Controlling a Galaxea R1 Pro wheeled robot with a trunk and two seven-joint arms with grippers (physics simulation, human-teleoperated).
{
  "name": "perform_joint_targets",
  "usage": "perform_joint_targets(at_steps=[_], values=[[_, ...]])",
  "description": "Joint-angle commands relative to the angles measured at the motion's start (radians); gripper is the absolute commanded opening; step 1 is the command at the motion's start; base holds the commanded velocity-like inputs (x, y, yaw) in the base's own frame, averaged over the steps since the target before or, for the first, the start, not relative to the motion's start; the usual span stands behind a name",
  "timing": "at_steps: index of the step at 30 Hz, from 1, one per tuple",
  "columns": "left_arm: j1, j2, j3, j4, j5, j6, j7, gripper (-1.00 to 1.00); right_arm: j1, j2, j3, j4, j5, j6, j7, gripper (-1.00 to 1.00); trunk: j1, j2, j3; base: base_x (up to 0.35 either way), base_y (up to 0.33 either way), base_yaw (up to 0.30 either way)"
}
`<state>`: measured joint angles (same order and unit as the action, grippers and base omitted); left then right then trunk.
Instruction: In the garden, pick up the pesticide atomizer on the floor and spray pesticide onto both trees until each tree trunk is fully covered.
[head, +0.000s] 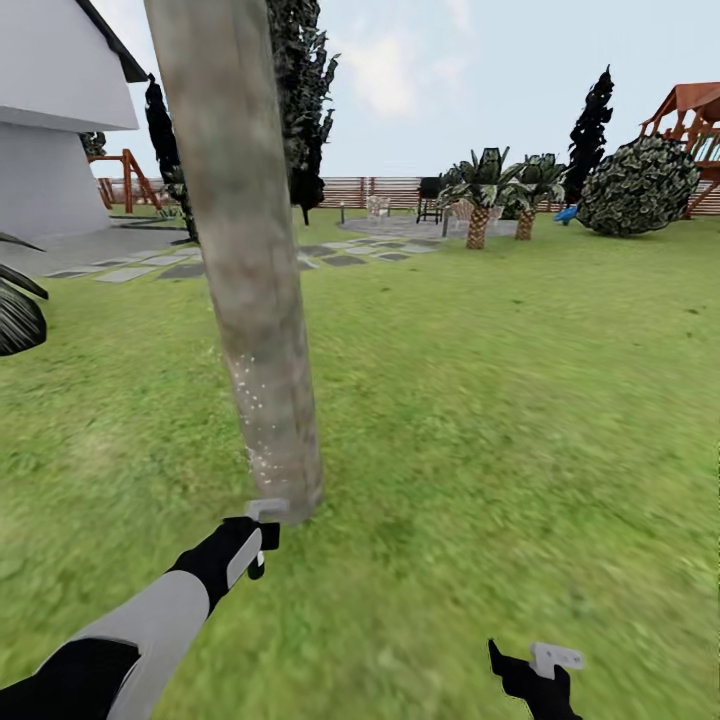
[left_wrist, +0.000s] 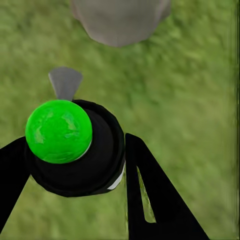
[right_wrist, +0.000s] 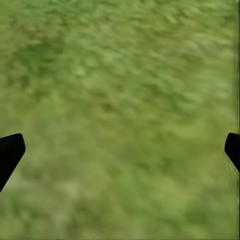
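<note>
Now, biggest thing first: the tree trunk (head: 250, 250) rises just ahead of the left jaws, a pale mottled column leaning a touch, with white pesticide specks (head: 250, 400) dusted over its lower stretch and nothing visible higher up. Grass floor (head: 480, 420) runs all around it. Down to the left gripper (head: 252, 548): its jaws are pinching the pesticide atomizer (left_wrist: 82, 150), the black bottle wedged between the two fingers, green cap (left_wrist: 59, 131) facing the wrist camera. So its long axis looks to run roughly along the wrist camera's line of sight, across the jaws, and the grey nozzle (left_wrist: 65, 82) sticks out sideways toward the trunk base just beyond the fingertips. To do this step well, I'd say keep that nozzle aimed square at the bark, hold near without touching, and sweep upward and round the trunk, because coverage seems low only. Meanwhile the right gripper (head: 535, 672) hangs low over grass, jaws spread wide with nothing between them, well apart from the trunk.
</note>
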<state>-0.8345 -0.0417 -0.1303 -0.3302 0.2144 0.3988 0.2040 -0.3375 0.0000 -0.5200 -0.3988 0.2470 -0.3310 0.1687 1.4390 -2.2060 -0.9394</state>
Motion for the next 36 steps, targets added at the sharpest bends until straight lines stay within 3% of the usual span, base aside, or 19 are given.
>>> perform_joint_targets(at_steps=[1,11,32,36], values=[[0.0,0.0,0.0,0.0,0.0,0.0,0.0,-1.0,0.0,0.0,0.0,0.0,0.0,0.0,0.0,1.0,0.0,0.0,0.0,0.122,-0.276,0.002],[0.0,-0.001,0.0,-0.001,0.002,0.0,0.0,-1.0,0.0,0.0,0.0,0.001,0.0,0.001,0.0,1.0,0.0,0.0,0.0,0.047,-0.276,0.027],[0.0,-0.001,0.0,-0.001,0.002,0.0,0.0,-1.0,0.0,0.0,0.0,0.001,0.0,0.001,0.0,1.0,0.0,0.0,0.0,0.001,-0.276,0.266],[0.0,-0.001,0.0,-0.001,0.002,0.0,0.0,-1.0,0.0,0.0,0.0,0.001,0.0,0.001,0.0,1.0,0.0,0.0,0.0,0.073,-0.276,0.059]])
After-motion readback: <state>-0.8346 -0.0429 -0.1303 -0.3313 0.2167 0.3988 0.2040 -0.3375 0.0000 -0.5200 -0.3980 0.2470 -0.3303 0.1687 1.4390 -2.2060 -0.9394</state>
